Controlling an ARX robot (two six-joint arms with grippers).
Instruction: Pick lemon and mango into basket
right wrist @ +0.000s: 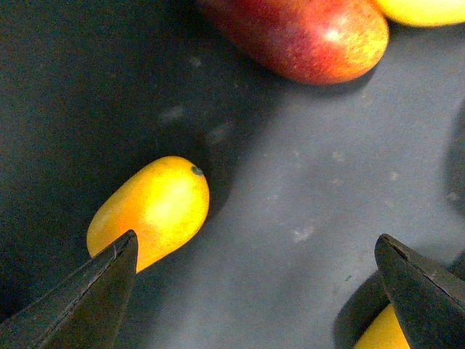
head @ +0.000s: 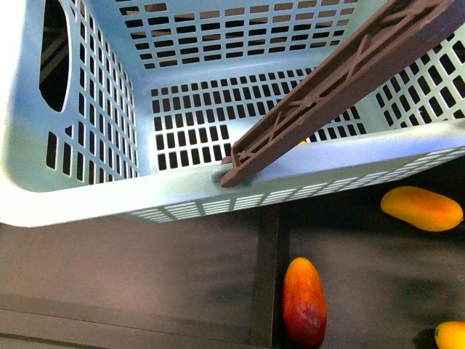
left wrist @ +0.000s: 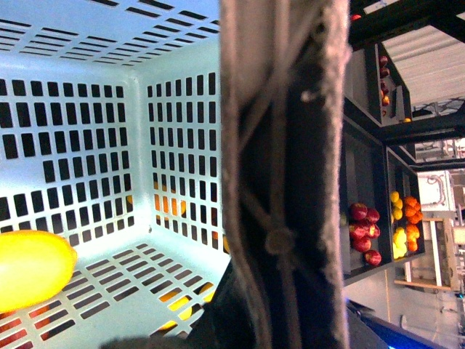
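The right claw (right wrist: 256, 238) stands spread wide over a dark surface (right wrist: 290, 174), clamped on nothing. A yellow-orange fruit (right wrist: 152, 211) lies just inside one finger (right wrist: 80, 305), whose tip covers the fruit's end in the wrist view. A second yellow fruit (right wrist: 378, 331) peeks out from under the other finger. Beyond them lies a red mango (right wrist: 305, 36), flushed yellow at one end, with another yellow fruit (right wrist: 429, 7) close beside it.

The front view is mostly filled by the light teal basket (head: 94, 196), its slotted walls and oval hand-hole close to the camera. The brown handle (head: 327, 87) slants across it and meets the near rim. On the surface outside the basket's near wall lie a red mango, a yellow-orange fruit and, at the picture's corner, a yellow one, all well apart.

The lemon (left wrist: 29, 269) is inside the basket, low by a slotted wall near the floor. The handle fills the middle of the left wrist view, so whether the left claw is apart or together cannot be told. Far behind stand dark shelves (left wrist: 363, 225) of red, orange and yellow fruit.
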